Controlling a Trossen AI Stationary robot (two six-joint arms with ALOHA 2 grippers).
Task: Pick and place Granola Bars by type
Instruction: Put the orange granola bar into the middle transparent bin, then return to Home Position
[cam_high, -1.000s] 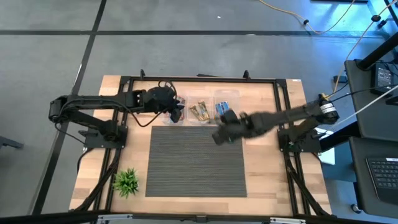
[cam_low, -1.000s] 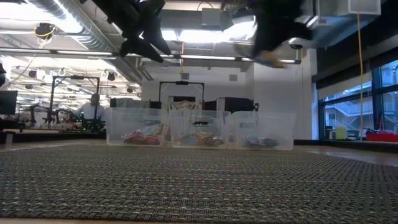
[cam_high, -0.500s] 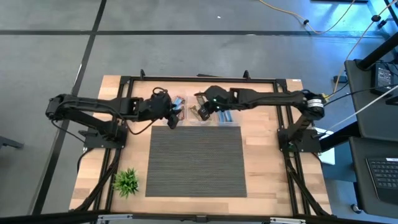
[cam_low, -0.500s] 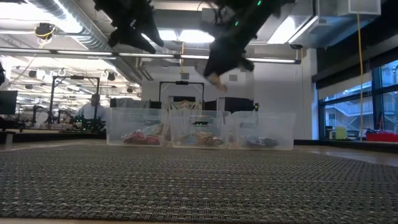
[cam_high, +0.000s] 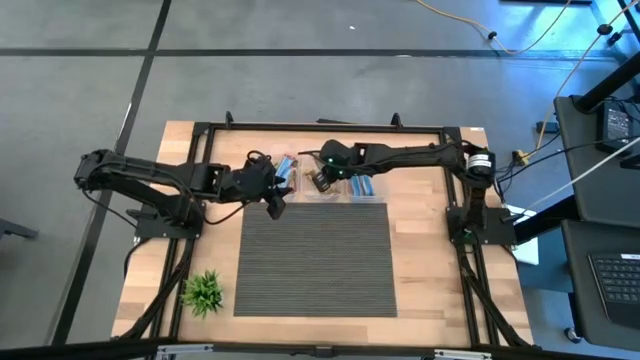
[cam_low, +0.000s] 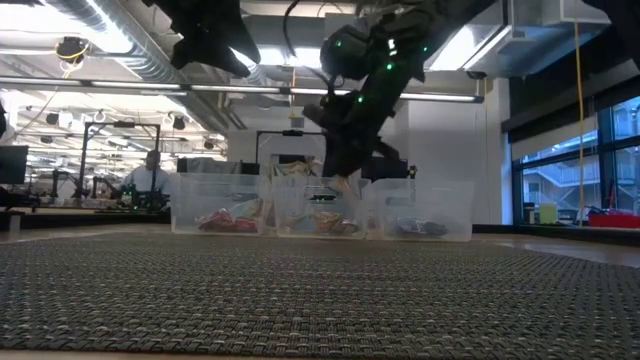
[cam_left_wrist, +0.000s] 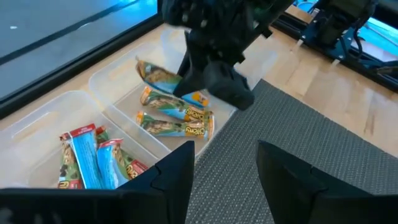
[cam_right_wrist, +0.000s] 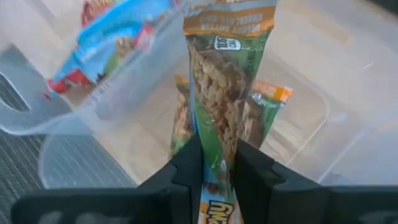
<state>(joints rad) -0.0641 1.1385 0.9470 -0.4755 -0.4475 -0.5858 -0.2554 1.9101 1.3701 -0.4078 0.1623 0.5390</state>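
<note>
Three clear bins stand in a row at the mat's far edge. The left bin (cam_left_wrist: 56, 134) holds red-and-blue bars (cam_left_wrist: 93, 158), the middle bin (cam_high: 321, 183) holds tan-gold bars (cam_left_wrist: 177, 118), and the right bin (cam_high: 363, 184) holds blue bars. My right gripper (cam_right_wrist: 217, 163) is over the middle bin, shut on a tan-gold bar (cam_right_wrist: 225, 81). My left gripper (cam_left_wrist: 225, 171) is open and empty, and hovers over the mat's far left part (cam_high: 273, 205), near the bins. My right gripper pinches the tan-gold bar near one end (cam_right_wrist: 219, 149) between its two fingers (cam_right_wrist: 188, 171). It comes from above, slanting down from the table's right. The bar lies across the fingers over the middle bin, its free end (cam_left_wrist: 149, 70) tilted up above the bars lying there.
A grey woven mat (cam_high: 315, 260) covers the table's middle. A small green plant (cam_high: 203, 291) stands near the near left corner. A black frame (cam_high: 320, 127) runs around the table. In the low view the room behind shows a person (cam_low: 150, 180) far off.
My right gripper, carrying the tan-gold bar, has swung from above the mat's far right part toward the far edge and left, then come down over the middle bin. My left gripper has drawn back a little from the bins toward the near edge.
</note>
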